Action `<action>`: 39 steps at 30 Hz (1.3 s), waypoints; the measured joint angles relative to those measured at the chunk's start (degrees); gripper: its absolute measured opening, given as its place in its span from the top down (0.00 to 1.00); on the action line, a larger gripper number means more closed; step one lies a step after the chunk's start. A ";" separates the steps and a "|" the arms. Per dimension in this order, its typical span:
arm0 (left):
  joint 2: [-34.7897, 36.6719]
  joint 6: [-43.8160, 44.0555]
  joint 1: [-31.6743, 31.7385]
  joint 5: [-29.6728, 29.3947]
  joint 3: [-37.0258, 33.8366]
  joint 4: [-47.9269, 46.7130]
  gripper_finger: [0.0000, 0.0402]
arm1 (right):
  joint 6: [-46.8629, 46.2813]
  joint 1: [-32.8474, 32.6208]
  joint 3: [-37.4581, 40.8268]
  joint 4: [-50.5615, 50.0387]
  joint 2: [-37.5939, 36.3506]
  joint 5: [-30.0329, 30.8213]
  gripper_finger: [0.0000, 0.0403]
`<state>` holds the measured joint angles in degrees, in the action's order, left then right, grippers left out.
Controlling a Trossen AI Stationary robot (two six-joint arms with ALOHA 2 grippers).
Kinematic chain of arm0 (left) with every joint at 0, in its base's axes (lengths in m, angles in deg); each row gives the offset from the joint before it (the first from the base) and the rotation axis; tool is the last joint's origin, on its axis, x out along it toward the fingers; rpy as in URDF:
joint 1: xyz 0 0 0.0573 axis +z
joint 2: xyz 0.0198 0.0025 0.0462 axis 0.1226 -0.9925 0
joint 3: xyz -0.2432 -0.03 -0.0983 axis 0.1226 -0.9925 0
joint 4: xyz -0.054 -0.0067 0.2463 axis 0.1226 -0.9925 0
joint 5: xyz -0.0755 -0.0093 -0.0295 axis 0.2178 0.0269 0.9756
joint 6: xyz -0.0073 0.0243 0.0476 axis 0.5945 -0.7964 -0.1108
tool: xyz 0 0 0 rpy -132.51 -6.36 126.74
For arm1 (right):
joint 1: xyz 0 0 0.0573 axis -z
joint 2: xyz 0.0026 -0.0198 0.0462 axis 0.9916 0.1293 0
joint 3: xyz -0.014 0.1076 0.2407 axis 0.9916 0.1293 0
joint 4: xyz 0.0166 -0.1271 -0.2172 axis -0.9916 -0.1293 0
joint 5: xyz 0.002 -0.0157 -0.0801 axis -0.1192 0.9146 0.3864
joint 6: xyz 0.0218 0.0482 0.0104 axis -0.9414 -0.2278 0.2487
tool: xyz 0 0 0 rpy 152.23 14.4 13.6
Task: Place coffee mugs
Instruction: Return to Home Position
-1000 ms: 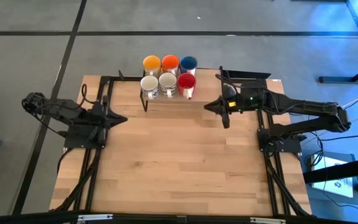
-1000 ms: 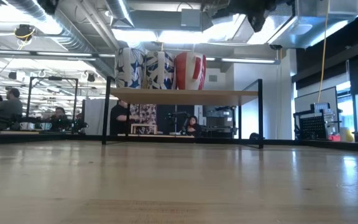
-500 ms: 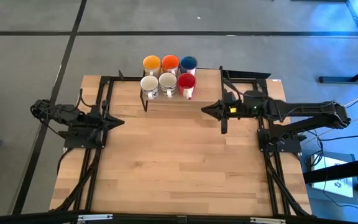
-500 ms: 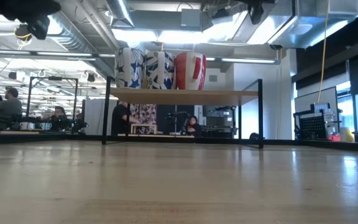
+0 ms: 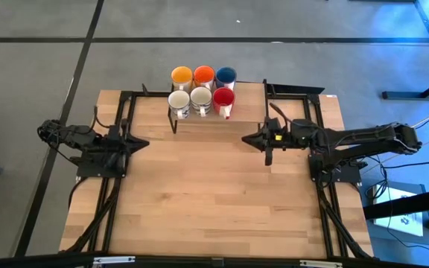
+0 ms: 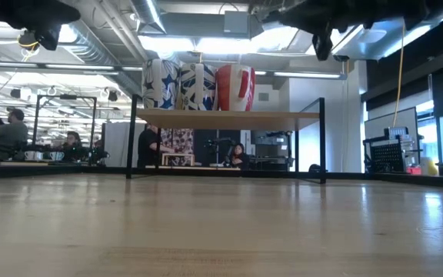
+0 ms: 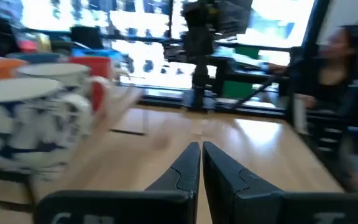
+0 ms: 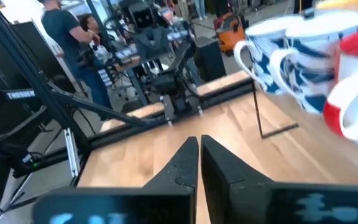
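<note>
Beyond the wooden table and shelved mugs, people sit.

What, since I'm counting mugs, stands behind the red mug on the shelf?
The dark blue mug stands directly behind the red mug, seen from above. In the low view the red mug covers it.

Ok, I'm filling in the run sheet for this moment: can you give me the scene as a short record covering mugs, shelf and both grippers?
shelf: raised wooden shelf at the far edge of the table, mugs in two rows of three
back row: yellow mug, orange mug, dark blue mug
front row: blue-patterned mug, second blue-patterned mug, red mug
left gripper: shut, empty, over the table's left side
right gripper: shut, empty, over the table's right side, apart from the mugs
</note>
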<state>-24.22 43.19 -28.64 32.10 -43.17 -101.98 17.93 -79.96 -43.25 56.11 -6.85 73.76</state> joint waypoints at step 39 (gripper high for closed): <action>2.19 -7.50 -0.01 16.09 -5.60 4.25 0.97 | 1.54 0.02 29.94 5.87 -36.76 1.47 0.98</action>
<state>-22.03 35.69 -28.65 48.19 -48.77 -97.73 19.46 -79.94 -13.31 61.98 -43.61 75.23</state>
